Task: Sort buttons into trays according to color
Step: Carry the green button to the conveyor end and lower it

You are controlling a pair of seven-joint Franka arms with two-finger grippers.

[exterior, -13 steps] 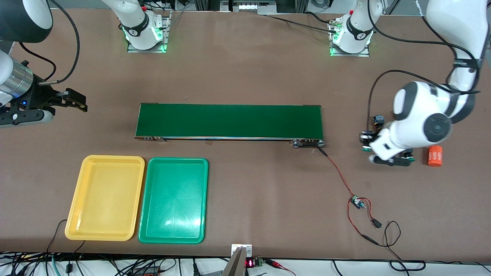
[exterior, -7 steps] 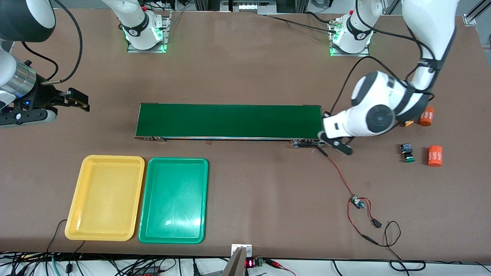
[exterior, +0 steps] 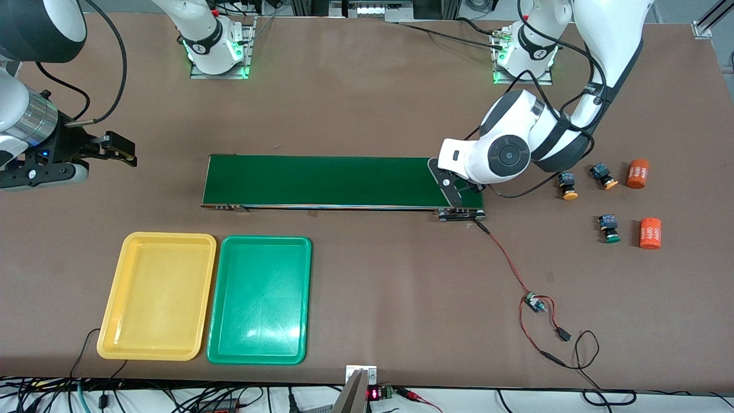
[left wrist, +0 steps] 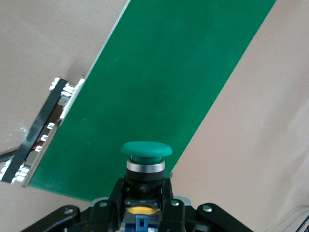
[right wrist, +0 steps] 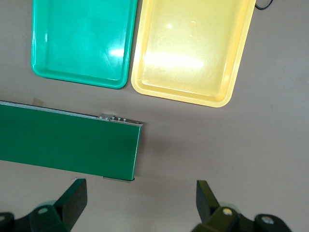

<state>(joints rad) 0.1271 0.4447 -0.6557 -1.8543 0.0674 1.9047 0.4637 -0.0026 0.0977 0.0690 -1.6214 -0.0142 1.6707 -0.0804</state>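
— Green-capped button (left wrist: 146, 157) is sitting clamped in the left pincer (exterior: 453, 189), hanging over the conveyor belt (exterior: 338, 181) end at centre right of the frame.

— So nothing is sorted yet?

— Right: the yellow tray (exterior: 157, 295) and green tray (exterior: 259, 299) at lower left are both lying empty. Two orange-capped buttons (exterior: 569, 184) and another green button (exterior: 609, 228) are waiting at the right, probably untouched.

— And the right pincer (exterior: 117, 150)?

— Waiting at upper left, jaws standing apart, holding nothing.

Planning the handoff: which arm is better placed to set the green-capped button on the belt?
Left: its pincer is shut on the green-capped button over the belt; the right pincer hangs open.
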